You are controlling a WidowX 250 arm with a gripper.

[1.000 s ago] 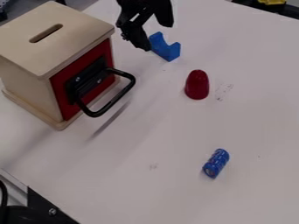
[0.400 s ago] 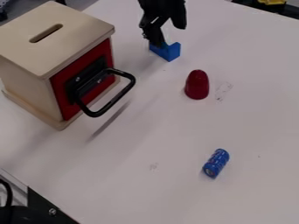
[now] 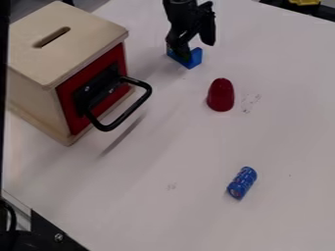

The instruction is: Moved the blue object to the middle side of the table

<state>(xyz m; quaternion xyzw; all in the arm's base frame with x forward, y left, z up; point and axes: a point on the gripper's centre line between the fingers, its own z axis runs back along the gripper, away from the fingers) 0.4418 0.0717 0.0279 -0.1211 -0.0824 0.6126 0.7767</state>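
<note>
Camera view: the black two-finger gripper has shifted rightward in the view since the earlier frames, from the left side of the notched blue block to a position over it. The fingers are apart; no grip is evident. The block is unmoved, flat on the white table beyond the red rounded piece. The shift likely serves grasp alignment; closure and transfer toward the table's middle remain to be done.
</note>
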